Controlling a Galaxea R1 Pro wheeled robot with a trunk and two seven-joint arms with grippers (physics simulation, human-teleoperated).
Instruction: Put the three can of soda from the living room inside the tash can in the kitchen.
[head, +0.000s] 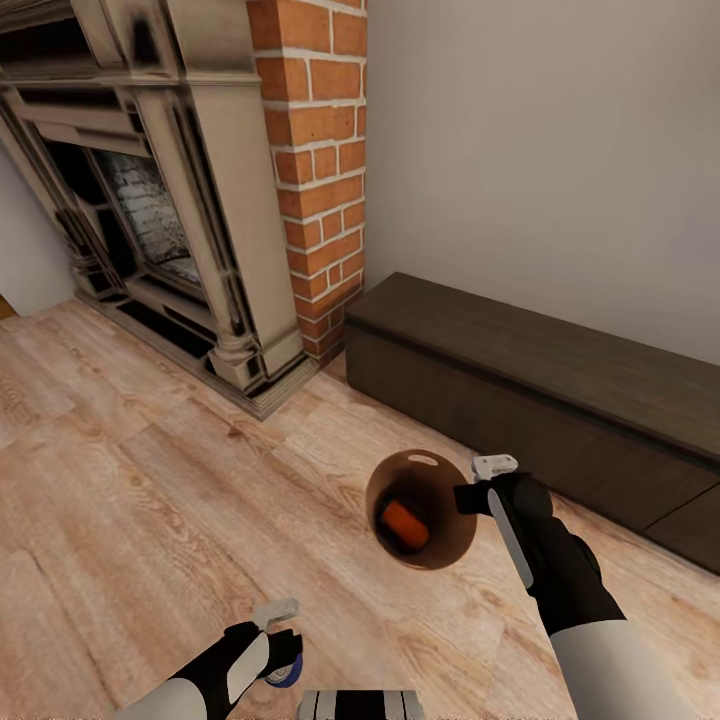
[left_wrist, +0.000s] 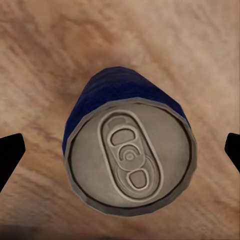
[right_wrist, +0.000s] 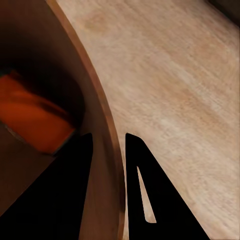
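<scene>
The left gripper has its jaws open above the dark blue soda can, low over the plank floor. To its right, the right gripper pinches the rim of the trash can, held aloft with an orange can lying inside.

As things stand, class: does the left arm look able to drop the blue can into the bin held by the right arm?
Not yet. The left gripper is open above the blue can, and the bin, gripped at its rim by the right gripper, hangs nearby with its mouth open. Nothing sits between them; one orange can is inside.
</scene>
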